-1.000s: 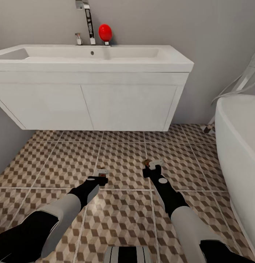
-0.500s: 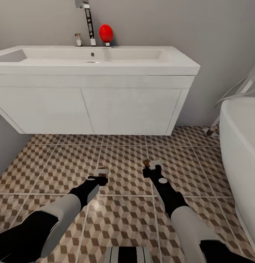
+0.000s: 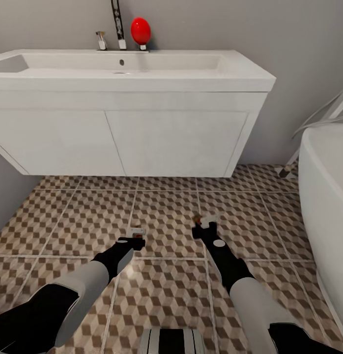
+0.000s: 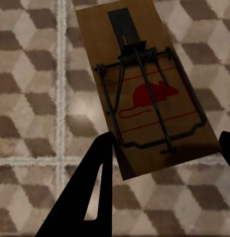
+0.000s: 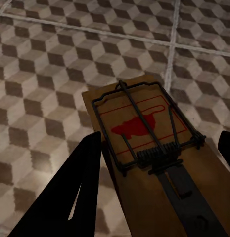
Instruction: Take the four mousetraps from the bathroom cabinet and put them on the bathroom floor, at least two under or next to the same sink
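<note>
Both arms reach forward low over the bathroom floor (image 3: 68, 216), cube-pattern tiles with pale grout; the bathroom sink (image 3: 142, 66) sits ahead on a white wall-hung vanity (image 3: 132, 137), chrome tap (image 3: 116, 24) and a red egg-shaped object (image 3: 140, 30) at its back edge; white bathtub (image 3: 328, 196) at the right side of the head view.

Left pincer (image 3: 136, 241) clamped on a mousetrap (image 4: 144, 89); in the left wrist view the brown board sits between the two dark fingers (image 4: 80, 197), wire bar and spring on top, red mouse print showing, board held above the tiles; in the head view this trap shows as a small brown-red bit at the pincer tip, detail too small.

Right pincer (image 3: 203, 227) clamped on a second mousetrap (image 5: 149, 148); right wrist view shows the board between the fingers (image 5: 65, 197), wire frame and red mouse print up, tile floor below it; whether it touches the floor, cannot tell.

Both traps are out in front of the vanity, not under it; left trap left of the right one, a tile seam between them.
</note>
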`<state>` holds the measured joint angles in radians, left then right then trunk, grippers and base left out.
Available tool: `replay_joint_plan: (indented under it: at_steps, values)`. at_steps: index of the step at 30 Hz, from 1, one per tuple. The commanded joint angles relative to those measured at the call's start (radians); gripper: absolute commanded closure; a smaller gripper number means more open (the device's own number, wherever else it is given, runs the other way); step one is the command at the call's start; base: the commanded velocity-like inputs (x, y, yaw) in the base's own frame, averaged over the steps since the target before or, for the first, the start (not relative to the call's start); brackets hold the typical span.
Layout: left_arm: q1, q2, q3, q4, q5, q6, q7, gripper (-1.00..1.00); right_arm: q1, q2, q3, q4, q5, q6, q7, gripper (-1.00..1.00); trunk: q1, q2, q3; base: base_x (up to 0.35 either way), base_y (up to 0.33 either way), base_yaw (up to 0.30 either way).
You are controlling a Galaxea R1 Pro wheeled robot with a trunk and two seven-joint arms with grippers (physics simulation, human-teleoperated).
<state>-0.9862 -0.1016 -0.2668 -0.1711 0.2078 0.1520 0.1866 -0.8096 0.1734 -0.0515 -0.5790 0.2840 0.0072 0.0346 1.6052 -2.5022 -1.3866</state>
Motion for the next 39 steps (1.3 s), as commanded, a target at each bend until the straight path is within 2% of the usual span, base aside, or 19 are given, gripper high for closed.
replay_joint_plan:
  at_steps: [1,14,22,27,30,32,33,34,36,39]
  values:
    - [0.0,0.0,-0.009,-0.002,0.008,0.006,0.007,1.0,0.0,0.001,-0.005,-0.001,0.009,0.001,0.002,1.0,0.0,-0.001,-0.006,0.0,0.0,0.0]
    - [0.0,0.0,-0.009,-0.004,0.008,0.005,0.006,1.0,0.0,0.001,-0.005,-0.001,0.009,0.001,0.002,1.0,0.006,-0.004,-0.076,0.0,0.0,0.0]
    - [0.0,0.0,-0.009,-0.01,0.007,-0.021,0.003,1.0,0.0,0.001,-0.005,0.0,0.01,0.001,0.004,1.0,0.006,-0.004,-0.08,0.0,0.0,0.0]
    - [0.001,0.0,-0.007,-0.075,0.004,-0.023,0.001,1.0,-0.001,0.001,-0.004,0.0,0.022,-0.01,0.001,1.0,0.006,-0.004,-0.08,0.0,0.0,0.0]
    - [-0.001,-0.001,-0.006,-0.173,0.002,0.073,0.002,1.0,-0.001,0.001,0.006,-0.011,0.034,-0.008,-0.004,1.0,0.006,-0.004,-0.08,0.0,0.0,0.0]
    - [-0.004,0.0,-0.005,-0.28,0.001,0.242,0.002,1.0,-0.004,0.001,0.015,-0.015,0.038,0.011,-0.006,1.0,0.006,-0.004,-0.08,0.0,0.0,0.0]
    - [-0.005,0.0,-0.005,-0.31,0.001,0.285,0.002,1.0,-0.005,0.001,0.016,-0.015,0.039,0.02,-0.007,1.0,0.006,-0.004,-0.08,0.0,0.0,0.0]
    - [-0.007,0.0,-0.004,-0.369,0.0,0.36,0.002,1.0,-0.007,0.001,0.018,-0.016,0.04,0.044,-0.011,1.0,0.006,-0.004,-0.08,0.0,0.0,0.0]
    - [-0.012,0.0,-0.004,-0.443,-0.001,0.428,0.004,1.0,-0.012,0.001,0.02,-0.018,0.04,0.082,-0.018,1.0,0.006,-0.004,-0.08,0.0,0.0,0.0]
    - [-0.017,0.0,-0.003,-0.501,-0.002,0.47,0.006,1.0,-0.016,0.001,0.022,-0.026,0.041,0.113,-0.024,1.0,0.006,-0.004,-0.08,0.0,0.0,0.0]
